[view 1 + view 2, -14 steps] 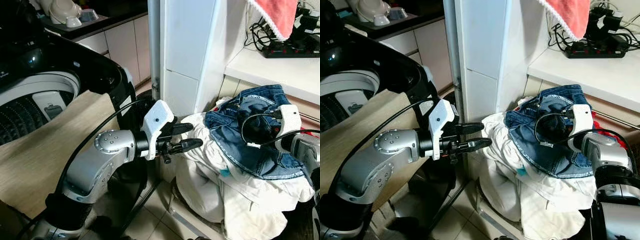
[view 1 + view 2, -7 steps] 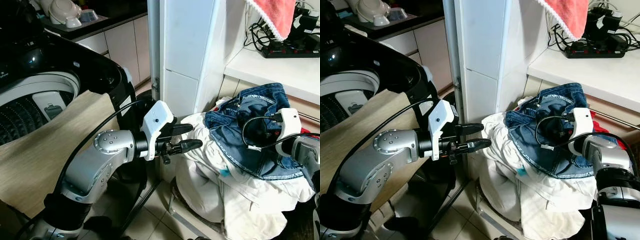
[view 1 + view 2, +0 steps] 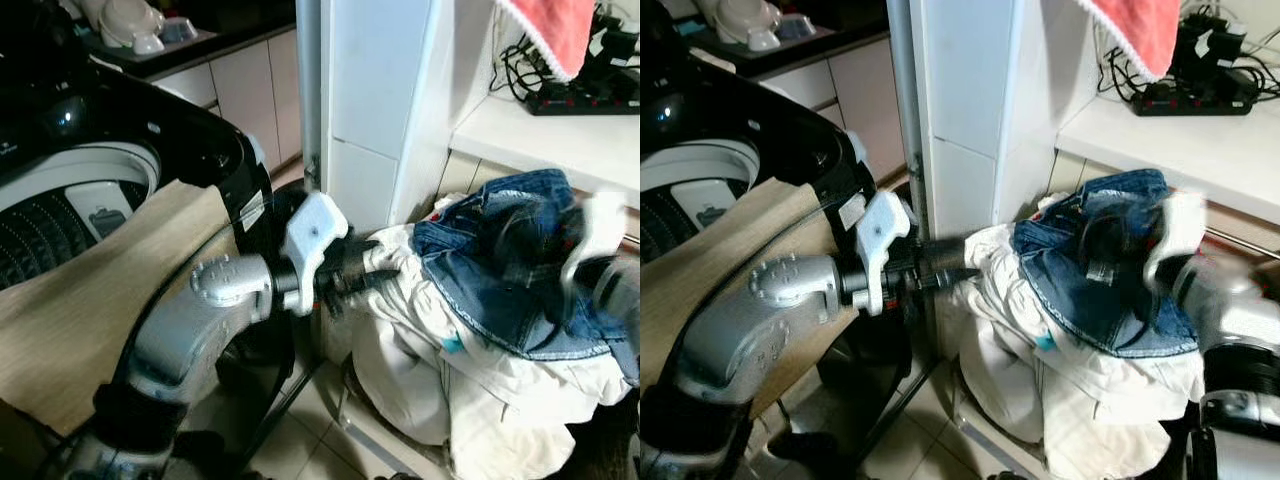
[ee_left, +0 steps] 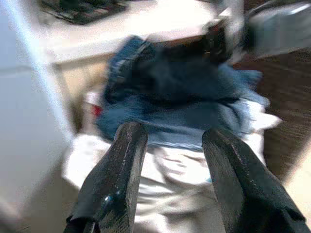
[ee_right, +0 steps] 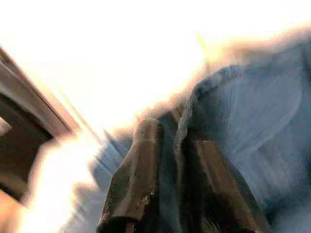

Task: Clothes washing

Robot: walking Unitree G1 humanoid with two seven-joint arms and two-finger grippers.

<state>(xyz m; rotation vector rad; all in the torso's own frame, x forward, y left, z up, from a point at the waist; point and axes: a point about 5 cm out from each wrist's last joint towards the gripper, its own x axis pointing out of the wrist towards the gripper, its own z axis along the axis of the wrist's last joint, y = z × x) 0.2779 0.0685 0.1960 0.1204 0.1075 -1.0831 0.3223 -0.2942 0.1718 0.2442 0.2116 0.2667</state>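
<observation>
Blurred laundry pile: right gripper pinches denim, left gripper gapes empty.

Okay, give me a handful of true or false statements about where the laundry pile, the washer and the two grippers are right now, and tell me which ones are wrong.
1. The denim garment lies on top of the white clothes. True.
2. The left gripper has its fingers spread apart. True.
3. The washing machine is on the robot's right. False: it is on the left, its drum in view from above.
4. The right gripper has a fold of denim between its fingers. True, in the right wrist view.
5. The pink towel lies in the laundry pile. False: it hangs above the white counter.
6. The left gripper is holding the denim. False: it is beside the pile, nothing between its fingers.
</observation>
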